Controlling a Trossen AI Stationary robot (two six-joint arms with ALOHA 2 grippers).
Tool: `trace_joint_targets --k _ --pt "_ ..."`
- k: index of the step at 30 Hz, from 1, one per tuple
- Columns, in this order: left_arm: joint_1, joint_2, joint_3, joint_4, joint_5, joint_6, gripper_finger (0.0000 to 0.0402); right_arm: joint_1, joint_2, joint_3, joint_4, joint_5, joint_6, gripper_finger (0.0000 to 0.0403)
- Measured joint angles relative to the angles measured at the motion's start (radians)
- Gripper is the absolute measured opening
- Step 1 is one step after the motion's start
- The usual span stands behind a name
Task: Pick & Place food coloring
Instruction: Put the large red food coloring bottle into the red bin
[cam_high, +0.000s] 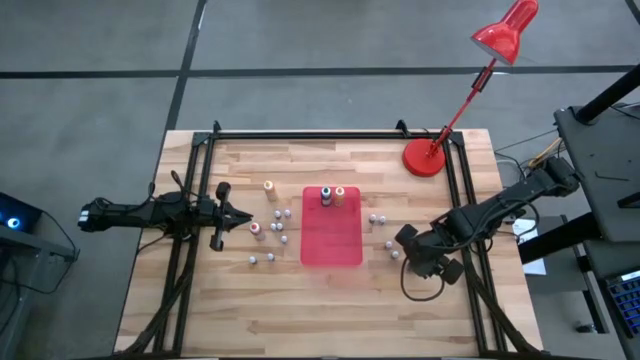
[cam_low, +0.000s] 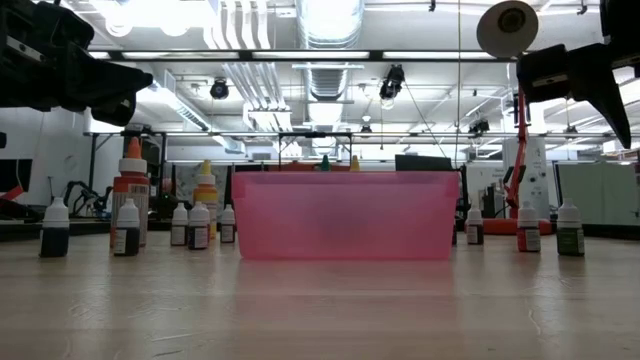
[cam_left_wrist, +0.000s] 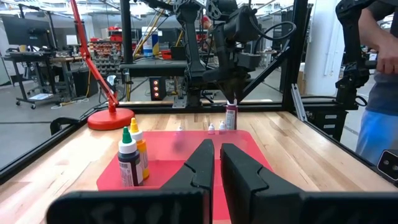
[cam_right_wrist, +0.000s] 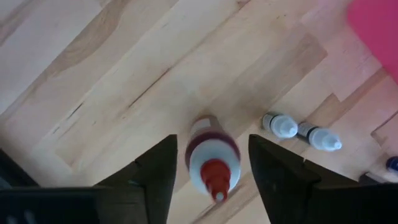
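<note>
Near edge of table (cam_high: 200, 300) is bare wood. L gripper (cam_high: 243, 216) parked left of tray (cam_high: 331, 245), fingers pinched shut, empty. 2 bottles (cam_high: 333, 196) stand at tray's far end; rest scattered both sides. R gripper (cam_right_wrist: 208, 171) right of tray, fingers half open, straddling red-capped bottle (cam_right_wrist: 211, 163), no grip yet. Risk: off-center close tips it into the 2 small bottles (cam_right_wrist: 301, 132) just beside.
</note>
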Motion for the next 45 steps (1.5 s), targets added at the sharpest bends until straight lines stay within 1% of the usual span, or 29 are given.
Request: trace_joint_targets --k 5,22,39,42,45 --pt "0.0 0.0 0.0 0.0 0.0 0.0 0.0003 0.0 -0.004 0.0 -0.017 -0.001 0.0 0.02" --pt "0.0 0.0 0.0 0.0 0.0 0.0 0.0003 -0.03 -0.002 -0.018 -0.016 0.006 0.0 0.0201" --pt "0.0 0.0 0.0 0.0 0.0 0.0 0.0003 -0.033 -0.002 -0.031 -0.018 0.005 0.0 0.0201" --pt "0.0 0.0 0.0 0.0 0.0 0.0 0.0003 -0.033 -0.002 -0.031 -0.018 0.003 0.0 0.0192" --pt "0.0 0.0 0.0 0.0 0.0 0.0 0.0003 -0.033 -0.002 -0.034 -0.016 0.0 0.0 0.0171"
